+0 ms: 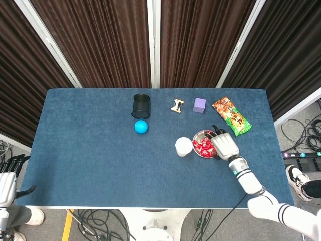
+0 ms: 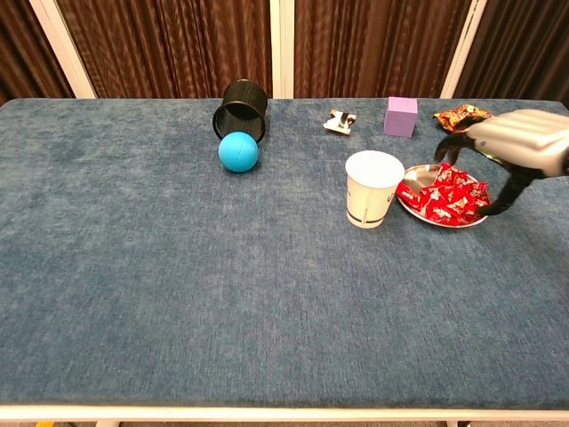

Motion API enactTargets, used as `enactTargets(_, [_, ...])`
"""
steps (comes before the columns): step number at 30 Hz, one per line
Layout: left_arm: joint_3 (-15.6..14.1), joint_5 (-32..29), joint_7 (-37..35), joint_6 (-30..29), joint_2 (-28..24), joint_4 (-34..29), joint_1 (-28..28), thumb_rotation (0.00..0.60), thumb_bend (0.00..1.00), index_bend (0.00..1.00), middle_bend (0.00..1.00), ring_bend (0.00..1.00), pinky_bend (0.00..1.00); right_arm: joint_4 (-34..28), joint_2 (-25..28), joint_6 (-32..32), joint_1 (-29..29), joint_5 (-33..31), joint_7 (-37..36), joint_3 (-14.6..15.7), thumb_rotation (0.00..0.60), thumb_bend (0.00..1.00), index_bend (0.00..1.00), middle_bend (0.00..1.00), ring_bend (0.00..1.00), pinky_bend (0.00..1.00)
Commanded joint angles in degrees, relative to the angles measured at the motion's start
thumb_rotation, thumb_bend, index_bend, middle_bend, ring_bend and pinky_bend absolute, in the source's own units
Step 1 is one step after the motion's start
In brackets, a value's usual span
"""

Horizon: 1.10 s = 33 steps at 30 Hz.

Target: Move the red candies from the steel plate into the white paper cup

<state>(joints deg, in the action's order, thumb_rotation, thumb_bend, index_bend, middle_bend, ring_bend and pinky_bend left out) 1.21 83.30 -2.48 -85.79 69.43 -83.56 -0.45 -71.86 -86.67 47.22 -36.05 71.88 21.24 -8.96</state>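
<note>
The red wrapped candies (image 1: 202, 146) lie heaped on the round steel plate (image 1: 198, 135), right of centre in the head view, and the white paper cup (image 1: 183, 146) stands upright just beside the plate's left rim, apparently touching it. The right hand (image 1: 224, 144) hovers over the right part of the plate with its dark fingers (image 2: 459, 144) spread and curled downward above the candies; it holds nothing that the views show. The left hand (image 1: 5, 181) sits at the lower left edge of the head view, off the blue cloth-covered table (image 1: 90, 150), fingers apart and empty. Toward the upper middle of the table are a black mesh cup (image 1: 142, 105) tipped on its side, a blue ball (image 1: 141, 126) just below it, a small brown and white figure (image 1: 176, 105), a purple cube (image 1: 199, 105) and a green and orange snack bag (image 1: 231, 116).
</note>
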Motion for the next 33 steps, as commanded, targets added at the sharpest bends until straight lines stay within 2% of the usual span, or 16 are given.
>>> enactTargets(1, [0.0,-0.2,-0.3,0.2,0.1,0.2,0.0,0.6,0.0,0.24,0.24,0.15,0.2,2.0,-1.7,-0.6,-0.9,-1.2,0.8,0.2,0.6,0.13,0.27,0.28,0.02,0.19])
enactTargets(11, [0.1,-0.1,-0.9,0.3,0.3,0.5,0.0,0.6,0.0,0.24,0.24,0.15,0.2,5.9,-4.3,-1.3,-1.8,-2.3,-0.4,1.2,0.6,0.15,0.31,0.29,0.02,0.17])
enactTargets(17, [0.1,-0.2,-1.2,0.6,0.5,0.8,0.0,0.6,0.0,0.24,0.24,0.15,0.2,8.8,-6.4,-1.3,-2.3,-1.9,-2.1,1.5,0.6,0.17,0.36,0.34,0.04,0.17])
enactTargets(29, [0.1,-0.5,-2.1,0.7,1.0,1.9,0.3,0.6,0.0,0.24,0.24,0.15,0.2,12.9,-9.3,0.1,-3.0,-0.1,-5.2,1.8,0.6,0.35,0.53,0.5,0.15,0.21])
enactTargets(33, [0.1,-0.6,-2.3,0.8,1.1,2.2,0.3,0.6,0.0,0.24,0.24,0.15,0.2,13.0,-9.3,0.8,-3.1,0.4,-6.0,1.7,0.6,0.39,0.58,0.53,0.18,0.22])
